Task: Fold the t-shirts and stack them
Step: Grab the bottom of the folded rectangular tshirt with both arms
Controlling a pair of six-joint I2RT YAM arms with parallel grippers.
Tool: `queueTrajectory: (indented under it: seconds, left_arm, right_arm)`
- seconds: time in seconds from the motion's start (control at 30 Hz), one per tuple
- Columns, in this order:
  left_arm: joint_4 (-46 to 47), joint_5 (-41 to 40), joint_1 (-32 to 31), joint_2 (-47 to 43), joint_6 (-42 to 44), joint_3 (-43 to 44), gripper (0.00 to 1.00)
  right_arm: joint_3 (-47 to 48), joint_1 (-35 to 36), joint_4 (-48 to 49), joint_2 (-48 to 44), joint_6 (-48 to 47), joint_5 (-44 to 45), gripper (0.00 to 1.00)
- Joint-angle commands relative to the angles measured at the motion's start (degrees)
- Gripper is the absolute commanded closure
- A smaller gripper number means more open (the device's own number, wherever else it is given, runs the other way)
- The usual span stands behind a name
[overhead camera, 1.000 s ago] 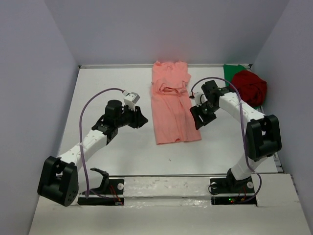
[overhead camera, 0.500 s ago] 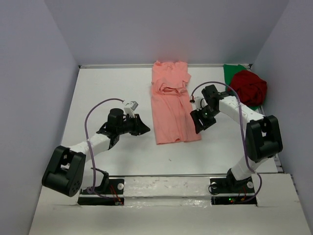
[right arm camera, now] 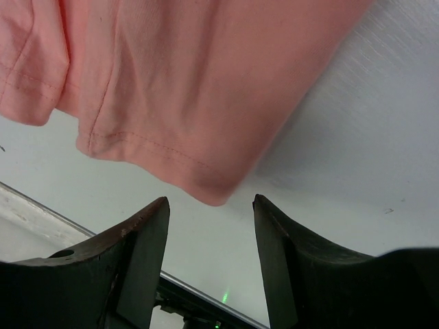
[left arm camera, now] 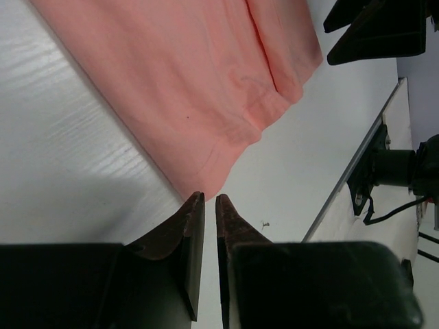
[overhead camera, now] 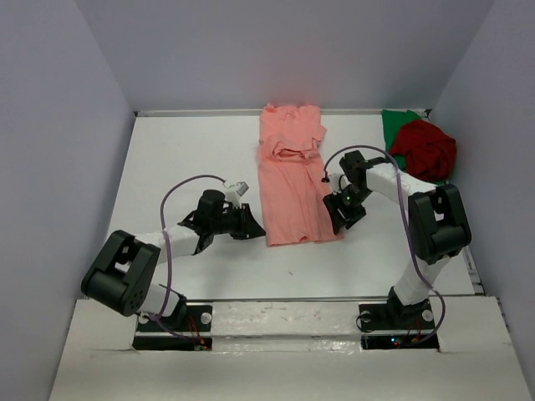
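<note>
White surface (overhead camera: 184,159), walls (overhead camera: 75,125) on 3 sides. Salmon-pink t-shirt (overhead camera: 288,180) lies flat at centre, long axis 12-to-6, far end up against the back wall. Its sides are folded in to a narrow strip, w/ a wrinkle bunch in the far half. Dark red t-shirt (overhead camera: 426,149) is crumpled in a heap at 2 o'clock, back-right corner, sitting on the green t-shirt (overhead camera: 396,121). Only a bit of the green shows, at the heap's 11 o'clock side. Both are well apart from the pink one. Left jaws sit low at the pink shirt's 7 o'clock corner, tips right at the hem corner, nearly closed w/ a thin slit, nothing in it. Right jaws are at the 5 o'clock corner, approx half open. The hem corner sits at the mouth of the gap, not pinched, nothing held.
</note>
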Motion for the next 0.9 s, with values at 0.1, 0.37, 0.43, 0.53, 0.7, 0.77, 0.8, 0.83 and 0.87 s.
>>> queueTrajectory:
  seconds: [0.1, 0.37, 0.43, 0.53, 0.7, 0.77, 0.8, 0.83, 0.87]
  left_arm:
    - [1.9, 1.8, -3.6, 3.0, -3.0, 0.1, 0.78]
    - [0.3, -0.3, -4.9, 7.0, -3.2, 1.3, 0.79]
    - [0.1, -0.2, -4.9, 8.0, -3.0, 1.8, 0.82]
    - [-0.4, -1.2, -4.9, 9.2, -2.6, 2.8, 0.91]
    - [-0.6, -2.7, -4.9, 9.8, -1.7, 3.0, 0.84]
    - [-0.6, -3.2, -4.9, 10.0, -1.6, 3.0, 0.83]
    - [-0.6, -3.3, -4.9, 10.1, -1.7, 3.0, 0.82]
    - [-0.6, -3.1, -4.9, 10.4, -1.9, 3.2, 0.81]
    - [-0.6, -3.0, -4.9, 10.7, -2.0, 3.3, 0.8]
  right_arm:
    - [3.0, -0.4, -0.3, -1.0, 0.3, 0.8, 0.42]
    - [2.1, -0.4, 0.7, 0.4, -0.8, 1.3, 0.41]
    - [1.5, -0.4, 1.2, 1.1, -1.0, 1.2, 0.41]
    - [1.0, -0.4, 1.6, 1.9, -1.0, 0.8, 0.41]
    - [-0.1, -0.4, 2.2, 2.5, -1.1, 0.3, 0.42]
    - [-0.9, -0.4, 2.7, 2.7, -1.1, 0.1, 0.42]
    - [-1.0, -0.4, 2.9, 2.9, -1.0, 0.1, 0.42]
    - [-1.4, -0.4, 3.1, 2.9, -1.0, 0.1, 0.42]
    - [-1.6, -0.4, 3.3, 3.0, -1.0, 0.0, 0.42]
